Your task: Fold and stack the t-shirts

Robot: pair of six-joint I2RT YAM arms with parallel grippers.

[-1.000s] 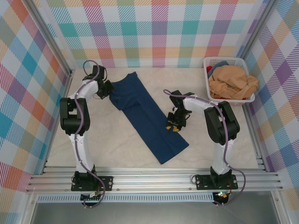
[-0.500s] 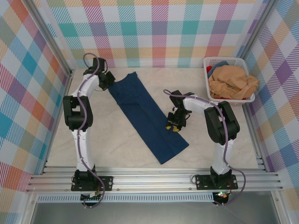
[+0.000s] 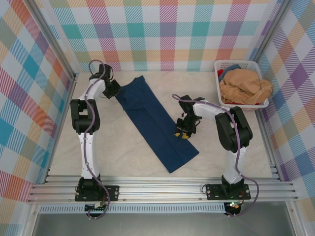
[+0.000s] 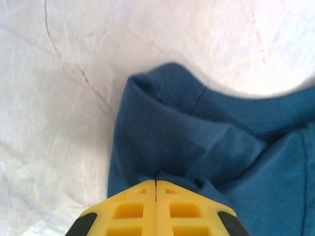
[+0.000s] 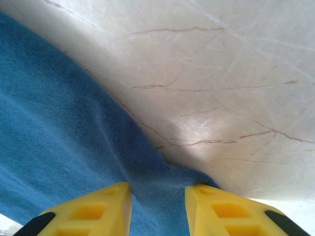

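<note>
The navy t-shirt [image 3: 152, 120] lies folded into a long strip, slanting from back left to front right on the table. My left gripper [image 3: 114, 89] is at its back-left corner, jaws shut with the cloth's rolled edge [image 4: 197, 142] bunched at the yellow tips [image 4: 156, 183]. Towards the front of the strip's right edge, my right gripper [image 3: 184, 132] has a raised fold of the blue cloth [image 5: 59, 137] filling the gap between its fingers [image 5: 158, 189]. The tan-orange t-shirt [image 3: 243, 86] is heaped in the basket.
The white slotted basket [image 3: 242, 106] stands at the back right against the checked wall, with a bit of blue cloth behind the tan heap. Pale tabletop [image 3: 113, 142] lies bare left of the strip. Checked walls close in the left, back and right sides.
My left gripper has moved back and slightly left, drawing the shirt's back-left corner with it and pulling out the bulge there. The right gripper has stayed put.
</note>
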